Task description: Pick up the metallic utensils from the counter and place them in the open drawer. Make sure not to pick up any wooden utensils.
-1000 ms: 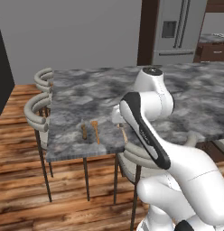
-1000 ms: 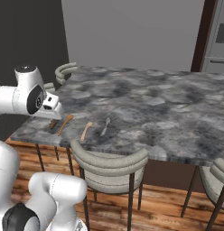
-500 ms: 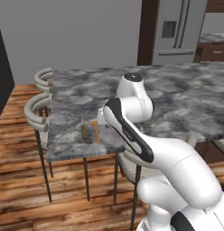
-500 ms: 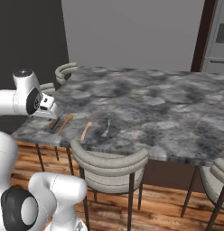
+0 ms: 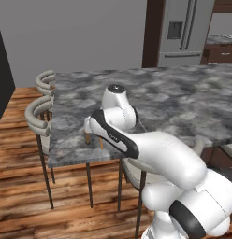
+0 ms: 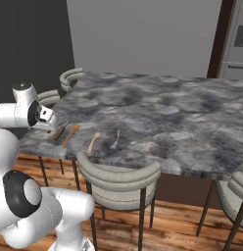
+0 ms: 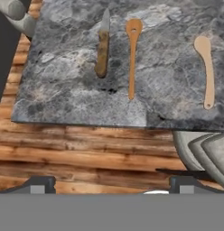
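While the end effector [image 7: 111,182] waits wide open, the knife [image 7: 102,47] lies ahead, pointing straight away on the worktop [image 7: 68,90].

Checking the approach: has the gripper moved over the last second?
Yes. In the right base view the gripper has drifted slightly left and down, closing in on the knife.
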